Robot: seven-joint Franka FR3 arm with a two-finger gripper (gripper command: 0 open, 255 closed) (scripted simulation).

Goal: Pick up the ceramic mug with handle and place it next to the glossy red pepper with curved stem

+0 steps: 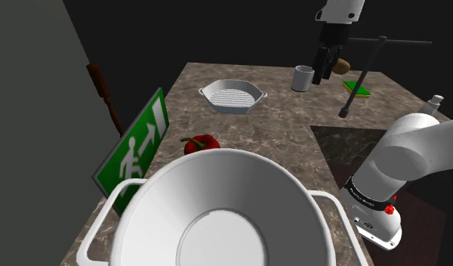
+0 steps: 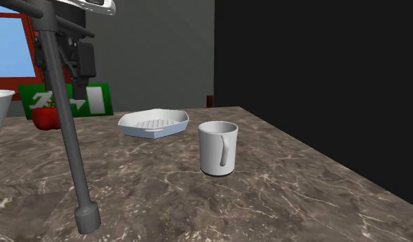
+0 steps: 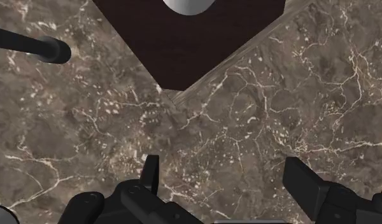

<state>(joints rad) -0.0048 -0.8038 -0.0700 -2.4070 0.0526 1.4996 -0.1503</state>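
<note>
A pale mug (image 1: 302, 78) with a handle stands upright at the far end of the marble counter (image 1: 285, 143); in the second exterior view the mug (image 2: 217, 148) turns its handle toward the camera. My gripper (image 1: 321, 76) hangs above the counter just to the shoulder view's right of the mug, not touching it. Its fingers (image 3: 151, 173) stand wide apart over bare marble, the gripper (image 3: 228, 179) open with nothing between them. The glossy red pepper (image 1: 201, 143) lies well nearer, beside the green sign; the pepper (image 2: 47, 118) sits at the second exterior view's left.
A white ribbed dish (image 1: 232, 95) sits between mug and pepper. A big white pot (image 1: 225, 215) stands in the foreground. A dark faucet (image 1: 366, 69) reaches over the sink (image 1: 346, 147), with a green sponge (image 1: 359, 88) behind it. A green exit sign (image 1: 134, 143) leans at the counter's edge.
</note>
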